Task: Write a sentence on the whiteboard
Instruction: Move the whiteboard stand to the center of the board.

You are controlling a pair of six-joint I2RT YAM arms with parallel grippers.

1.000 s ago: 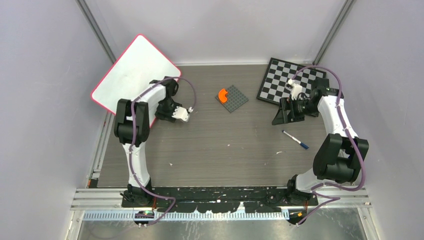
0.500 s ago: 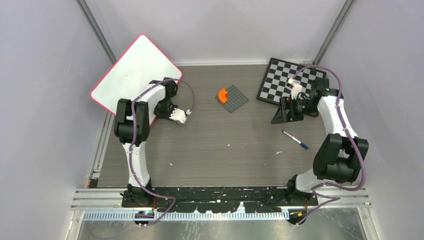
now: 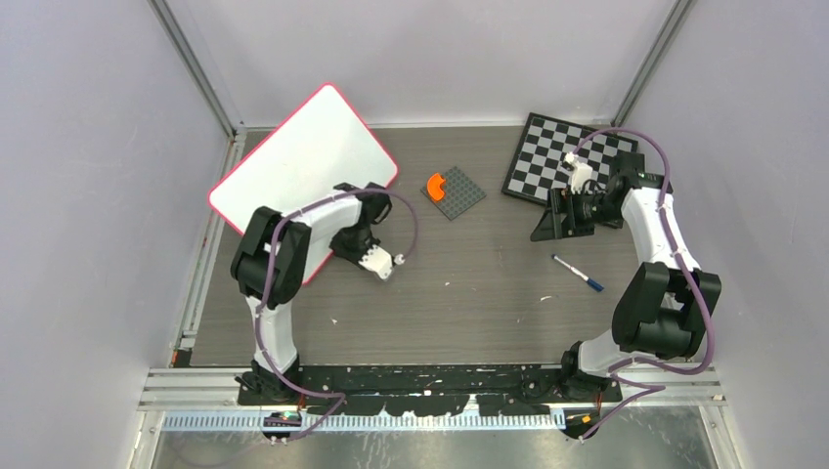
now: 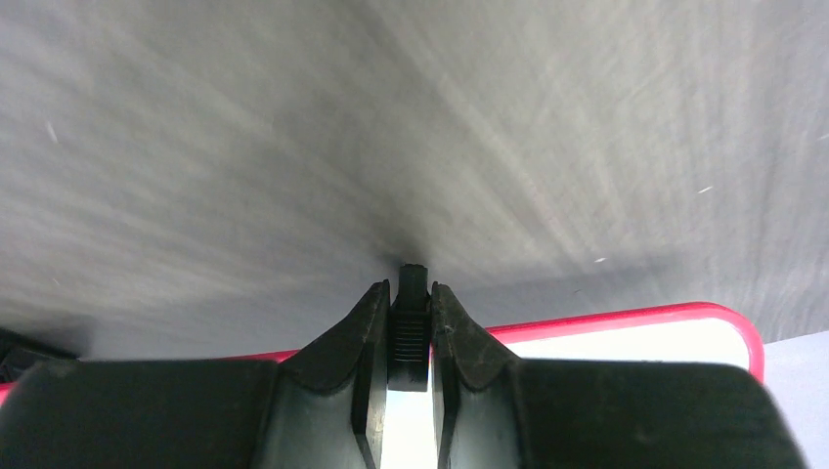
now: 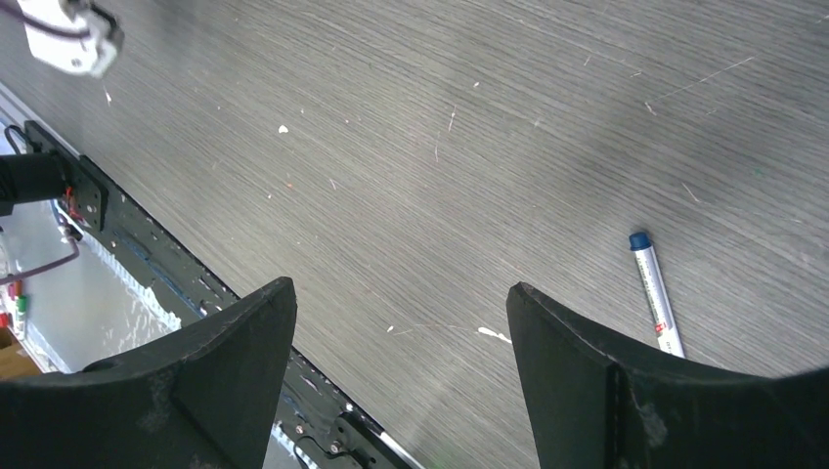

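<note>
the whiteboard [image 3: 303,161] lies askew at the far left of the table [image 3: 459,293], its left corner at the table's left edge. the left gripper [image 4: 412,293] sits on the board's near right edge. right of the board, toward the back, lies a baseplate [image 3: 466,196] with a curved piece [image 3: 435,186] on it. the chessboard [image 3: 538,166] lies far right. the right gripper [image 5: 401,303] hangs just before it, and a marker [image 3: 577,273] lies nearer still.
</note>
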